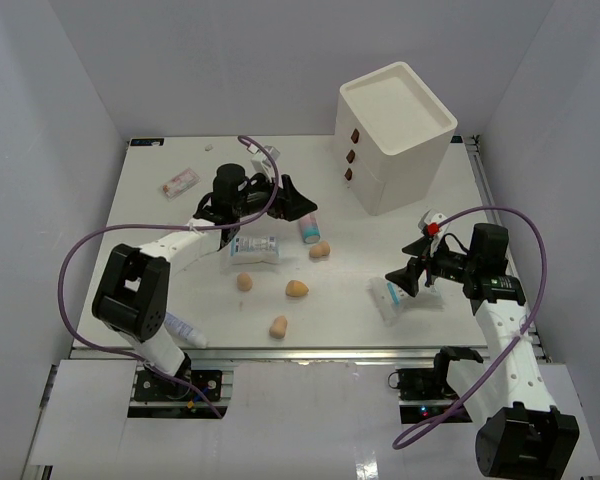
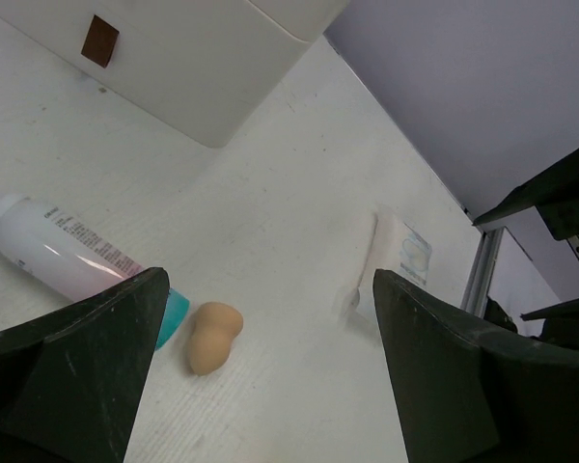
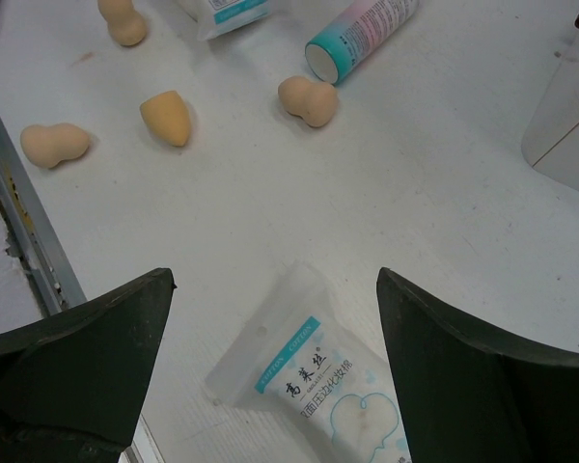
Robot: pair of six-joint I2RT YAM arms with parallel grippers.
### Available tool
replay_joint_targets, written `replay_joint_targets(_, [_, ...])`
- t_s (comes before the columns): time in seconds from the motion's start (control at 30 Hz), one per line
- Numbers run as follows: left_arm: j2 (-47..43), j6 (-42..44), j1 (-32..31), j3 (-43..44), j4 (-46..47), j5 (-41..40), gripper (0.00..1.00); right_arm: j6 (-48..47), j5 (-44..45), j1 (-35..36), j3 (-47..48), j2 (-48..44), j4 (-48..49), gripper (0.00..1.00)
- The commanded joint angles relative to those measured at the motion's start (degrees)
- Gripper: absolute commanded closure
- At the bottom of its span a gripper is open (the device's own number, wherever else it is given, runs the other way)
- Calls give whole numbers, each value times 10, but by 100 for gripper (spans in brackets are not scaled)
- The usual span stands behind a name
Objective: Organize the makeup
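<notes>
My right tool (image 3: 273, 289) is wide open and holds nothing. It hangs well above the flat white packet with teal print (image 3: 314, 386), at the lower right of the white worktop (image 3: 444, 193). The packet looks light, floppy and slippery, so I would pinch a thin edge. My left tool (image 2: 270, 318) is wide open and empty too, by the pink and white bottle with a teal bottom (image 2: 58, 246) in the middle. It may roll. Four tan egg-shaped sponges (image 1: 297, 289) lie below it and look squishy
</notes>
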Motion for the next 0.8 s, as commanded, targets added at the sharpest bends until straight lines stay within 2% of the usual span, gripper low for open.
replay_joint_targets(0.0, [22,40,-3,49,53,-14,2,-16,-38,3,30,2,-6,7])
replay_joint_targets(0.33, [191,57,-11,219,71,17,2,-12,-40,3,31,-1,-3,6])
replay_joint_targets(0.53, [265,95,-31,329,84,-26,2,-11,-38,9,30,0,-2,6])
replay_joint_targets(0.77, [364,108,-34,424,133,-54,11,-11,-36,16,30,4,0,6])
